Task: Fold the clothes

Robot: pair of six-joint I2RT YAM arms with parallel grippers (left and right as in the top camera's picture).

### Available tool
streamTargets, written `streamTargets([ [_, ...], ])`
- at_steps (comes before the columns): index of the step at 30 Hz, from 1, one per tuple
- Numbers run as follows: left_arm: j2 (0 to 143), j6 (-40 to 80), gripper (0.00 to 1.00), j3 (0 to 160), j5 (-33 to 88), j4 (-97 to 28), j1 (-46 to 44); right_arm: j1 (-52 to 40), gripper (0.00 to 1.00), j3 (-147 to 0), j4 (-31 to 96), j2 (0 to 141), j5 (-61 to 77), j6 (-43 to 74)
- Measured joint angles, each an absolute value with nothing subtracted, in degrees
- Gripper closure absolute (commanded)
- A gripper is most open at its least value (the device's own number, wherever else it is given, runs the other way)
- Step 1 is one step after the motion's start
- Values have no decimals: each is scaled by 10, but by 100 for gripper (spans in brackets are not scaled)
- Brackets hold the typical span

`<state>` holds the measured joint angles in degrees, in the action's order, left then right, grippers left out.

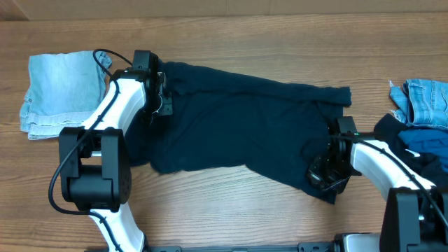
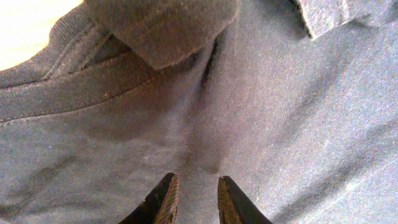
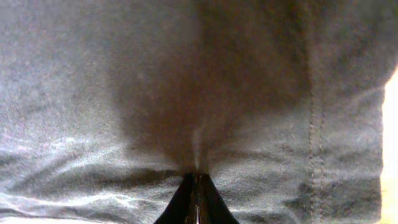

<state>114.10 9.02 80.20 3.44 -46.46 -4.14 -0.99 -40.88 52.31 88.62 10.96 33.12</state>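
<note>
A long dark navy garment (image 1: 245, 122) lies spread across the middle of the table. My left gripper (image 1: 159, 98) sits on its left end, near the ribbed hem (image 2: 74, 93). Its fingers (image 2: 166, 190) stand a little apart, and the cloth (image 2: 280, 112) shows through the gap, with a soft ridge rising just ahead of them. My right gripper (image 1: 325, 168) is down on the garment's lower right part. In the right wrist view its tips (image 3: 196, 176) are pressed together, and the fabric (image 3: 124, 81) puckers into them.
A folded light-blue denim piece (image 1: 63, 94) lies at the far left beside the left arm. At the right edge sits a heap of more clothes, with faded denim (image 1: 423, 101) on top and dark and blue cloth (image 1: 413, 147) below. Bare wood (image 1: 231, 203) runs along the front.
</note>
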Motion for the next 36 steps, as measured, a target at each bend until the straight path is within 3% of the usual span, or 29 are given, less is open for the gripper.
streamTargets([
  [5, 1141, 88, 73, 802, 39, -465, -41, 48, 96, -407, 536, 886, 107, 388],
  [11, 1141, 86, 62, 802, 39, -465, -41, 134, 96, -411, 545, 886, 88, 391],
  [13, 1141, 84, 64, 805, 40, -488, -41, 134, 93, -413, 546, 887, 85, 372],
  [14, 1141, 82, 67, 815, 41, -524, -39, 134, 89, -416, 548, 888, 79, 360],
  [16, 1141, 72, 80, 860, 41, -601, -33, 135, 63, -435, 549, 888, 68, 326],
  [18, 1141, 67, 79, 919, 41, -672, -29, 135, 43, -465, 548, 881, 67, 291],
  [21, 1122, 59, 76, 971, 53, -712, -29, 135, 31, -486, 544, 844, 89, 250],
  [29, 940, 116, 76, 955, 82, -796, -90, 135, 27, -488, 528, 804, 148, 225],
  [34, 922, 243, 82, 728, 102, -684, -173, 135, 27, -489, 499, 804, 189, 194],
  [36, 921, 274, 75, 670, 108, -646, -184, 135, 25, -489, 495, 801, 202, 179],
])
